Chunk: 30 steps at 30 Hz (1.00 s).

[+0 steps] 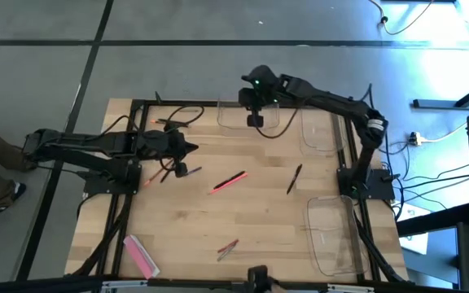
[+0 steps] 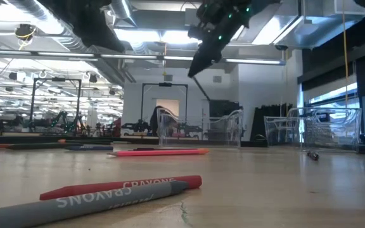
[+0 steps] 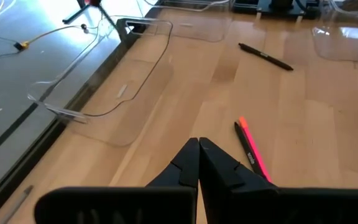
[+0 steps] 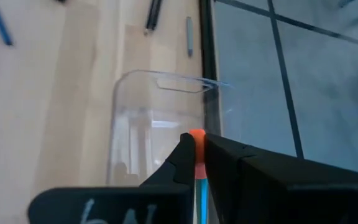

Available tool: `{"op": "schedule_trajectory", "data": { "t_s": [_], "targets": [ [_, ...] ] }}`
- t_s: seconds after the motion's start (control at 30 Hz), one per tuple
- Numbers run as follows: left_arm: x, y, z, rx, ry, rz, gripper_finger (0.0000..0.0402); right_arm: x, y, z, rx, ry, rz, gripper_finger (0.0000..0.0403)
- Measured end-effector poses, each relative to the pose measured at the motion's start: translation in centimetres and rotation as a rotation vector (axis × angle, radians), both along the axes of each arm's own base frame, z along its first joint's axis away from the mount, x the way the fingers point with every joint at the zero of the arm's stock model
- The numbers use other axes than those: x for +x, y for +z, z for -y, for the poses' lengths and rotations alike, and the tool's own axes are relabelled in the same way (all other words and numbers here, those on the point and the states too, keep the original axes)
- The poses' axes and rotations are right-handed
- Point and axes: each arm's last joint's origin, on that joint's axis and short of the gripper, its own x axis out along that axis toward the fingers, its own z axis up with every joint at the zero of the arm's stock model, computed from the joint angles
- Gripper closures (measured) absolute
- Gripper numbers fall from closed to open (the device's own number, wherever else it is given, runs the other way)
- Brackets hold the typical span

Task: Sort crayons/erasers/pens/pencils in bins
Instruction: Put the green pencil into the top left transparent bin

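Right tool over a bin, pinching a blue pencil

Right tool (image 4: 196, 163) grips the orange-tipped blue pencil (image 4: 197, 186) above the upper-centre bin (image 1: 233, 115); left tool (image 3: 199, 163), pressed together, hovers left-centre. Eraser (image 1: 141, 255) lies lower left.

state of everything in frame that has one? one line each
left gripper: shut, empty, above the table's left half.
right gripper: shut on a blue pencil with an orange end, above the far bin.
far bin: upright, looks empty.
near right bin: upright, looks empty.
eraser: lying flat, near left corner, untouched.
pink pen: lying on the table, mid-table.
black pen: lying on the table.
two crayons: lying side by side, touching.
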Motion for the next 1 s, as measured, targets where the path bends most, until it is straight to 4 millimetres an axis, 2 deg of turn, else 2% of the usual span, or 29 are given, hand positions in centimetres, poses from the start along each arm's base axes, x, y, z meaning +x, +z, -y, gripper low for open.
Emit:
{"op": "schedule_trajectory", "data": {
  "t_s": [0.17,0.47,0.67,1.0],
  "targets": [
    [-0.1,0.0,-0.3,0.017,0.04,-0.002,0.0401,0.9,-2.1,1.6,0.005,-0.023,-0.01,0.0377],
    [-0.2,0.0,-1.2,0.019,0.086,-0.003,0.0401,2.4,-5.7,2.7,0.031,-0.027,-0.056,0.0377],
    [-0.2,0.0,-1.3,0.02,0.09,-0.008,0.0401,2.7,-6.7,2.9,0.04,-0.029,-0.073,0.0377],
    [-0.2,0.0,-1.3,0.019,0.09,-0.008,0.0401,2.8,-7.1,3.5,0.032,-0.038,-0.056,0.0377]
  ]
}}
